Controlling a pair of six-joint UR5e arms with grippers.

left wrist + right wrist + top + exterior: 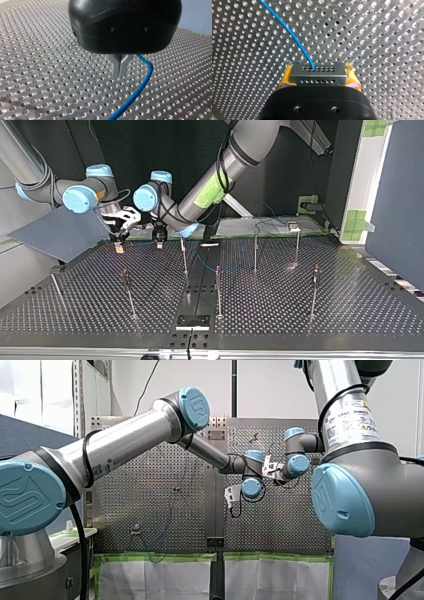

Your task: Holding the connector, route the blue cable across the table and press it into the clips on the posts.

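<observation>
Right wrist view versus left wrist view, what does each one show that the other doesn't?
Only the right wrist view shows the grey connector, clamped between the right gripper and its yellow pads. Only the left wrist view shows the left gripper, its metal fingers closed together. Both show the blue cable running over the perforated table; in the left wrist view it bends beside the fingers.
</observation>
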